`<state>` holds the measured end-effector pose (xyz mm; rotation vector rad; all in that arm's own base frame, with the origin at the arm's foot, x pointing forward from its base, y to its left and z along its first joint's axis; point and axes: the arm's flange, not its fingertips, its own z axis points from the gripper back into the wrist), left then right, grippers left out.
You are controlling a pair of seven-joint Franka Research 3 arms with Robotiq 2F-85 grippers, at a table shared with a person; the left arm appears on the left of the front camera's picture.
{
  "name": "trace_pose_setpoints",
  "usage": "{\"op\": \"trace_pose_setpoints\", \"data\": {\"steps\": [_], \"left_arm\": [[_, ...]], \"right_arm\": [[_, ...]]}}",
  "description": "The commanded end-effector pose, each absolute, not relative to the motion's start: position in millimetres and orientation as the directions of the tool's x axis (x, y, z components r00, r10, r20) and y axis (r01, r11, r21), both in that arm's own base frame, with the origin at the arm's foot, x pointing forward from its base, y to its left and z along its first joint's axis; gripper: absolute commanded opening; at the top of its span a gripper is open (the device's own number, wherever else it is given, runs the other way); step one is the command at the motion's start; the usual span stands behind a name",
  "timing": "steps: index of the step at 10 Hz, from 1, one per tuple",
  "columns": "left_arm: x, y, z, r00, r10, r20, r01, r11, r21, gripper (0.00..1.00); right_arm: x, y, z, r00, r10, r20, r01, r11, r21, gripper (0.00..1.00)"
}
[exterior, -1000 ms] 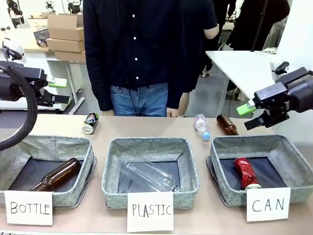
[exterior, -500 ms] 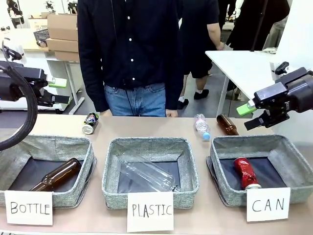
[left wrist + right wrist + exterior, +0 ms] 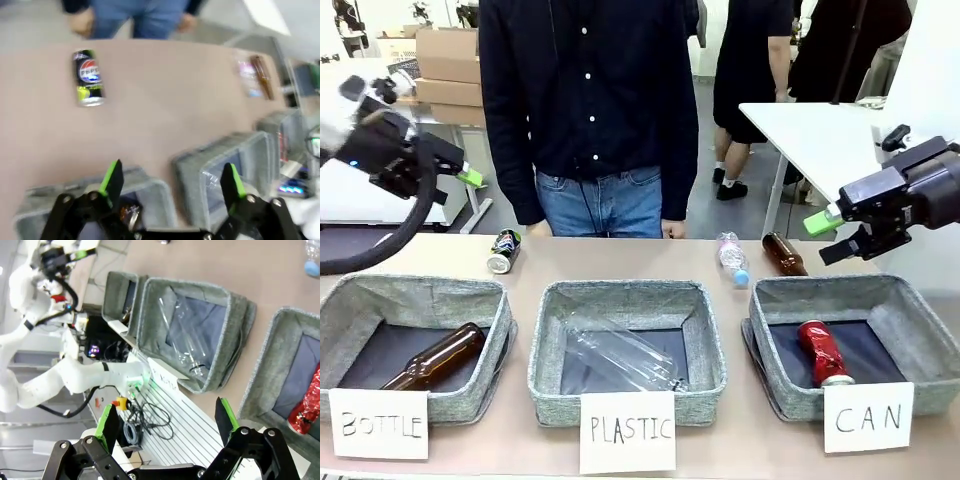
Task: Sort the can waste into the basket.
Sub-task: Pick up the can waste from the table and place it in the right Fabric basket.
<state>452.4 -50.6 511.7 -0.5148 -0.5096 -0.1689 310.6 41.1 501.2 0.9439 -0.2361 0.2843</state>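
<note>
Now, front view: left gripper (image 3: 470, 178) had lowered since a moment before, empty; dark can (image 3: 504, 251) lay far left, red can (image 3: 823, 352) in the CAN basket (image 3: 930, 341). Left wrist: jaws spread, aimed toward it. Right wrist: right gripper (image 3: 166, 422) spread, idle.

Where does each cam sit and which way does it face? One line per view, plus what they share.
Front: fixed on the robot's side between the arms, looking across the table at the person; left gripper and right gripper both raised.
Left wrist: looks down past its open green-padded fingers at the dark can lying on the table.
Right wrist: rolled sideways, above the CAN basket holding the red can; the left arm shows far off.
Shared: the red can in front and right wrist; the dark can in front and left wrist.
</note>
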Motion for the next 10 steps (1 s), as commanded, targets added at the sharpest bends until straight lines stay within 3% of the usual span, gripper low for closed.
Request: {"op": "trace_pose_setpoints", "data": {"steps": [1, 2, 4, 5, 6, 7, 8, 9, 10], "left_arm": [[522, -61, 502, 0.982, 0.014, 0.191, 0.031, 0.973, -0.231, 1.00], [554, -73, 492, 0.989, 0.024, 0.149, -0.001, 0.988, -0.153, 1.00], [594, -91, 478, 0.992, -0.021, 0.125, 0.047, 0.978, -0.204, 1.00], [582, -105, 499, 0.992, -0.110, 0.058, 0.124, 0.864, -0.489, 1.00], [563, -66, 450, 0.979, 0.018, 0.202, 0.013, 0.988, -0.152, 1.00], [563, -66, 450, 0.979, 0.018, 0.202, 0.013, 0.988, -0.152, 1.00], [581, -100, 463, 0.991, -0.045, 0.130, 0.078, 0.961, -0.264, 1.00], [605, -97, 449, 0.995, 0.057, 0.080, -0.038, 0.975, -0.219, 1.00], [622, -97, 437, 0.998, 0.057, 0.031, -0.049, 0.976, -0.212, 1.00]], "right_arm": [[312, 38, 502, 0.928, 0.159, 0.336, -0.366, 0.555, 0.747, 1.00], [312, 38, 502, 0.928, 0.159, 0.336, -0.366, 0.555, 0.747, 1.00], [312, 38, 502, 0.928, 0.159, 0.336, -0.366, 0.555, 0.747, 1.00], [312, 38, 502, 0.928, 0.159, 0.336, -0.366, 0.555, 0.747, 1.00], [312, 38, 502, 0.928, 0.159, 0.336, -0.366, 0.555, 0.747, 1.00], [312, 38, 502, 0.928, 0.159, 0.336, -0.366, 0.555, 0.747, 1.00], [312, 38, 502, 0.928, 0.159, 0.336, -0.366, 0.555, 0.747, 1.00], [312, 38, 502, 0.928, 0.159, 0.336, -0.366, 0.555, 0.747, 1.00], [312, 38, 502, 0.928, 0.159, 0.336, -0.366, 0.555, 0.747, 1.00]]}}
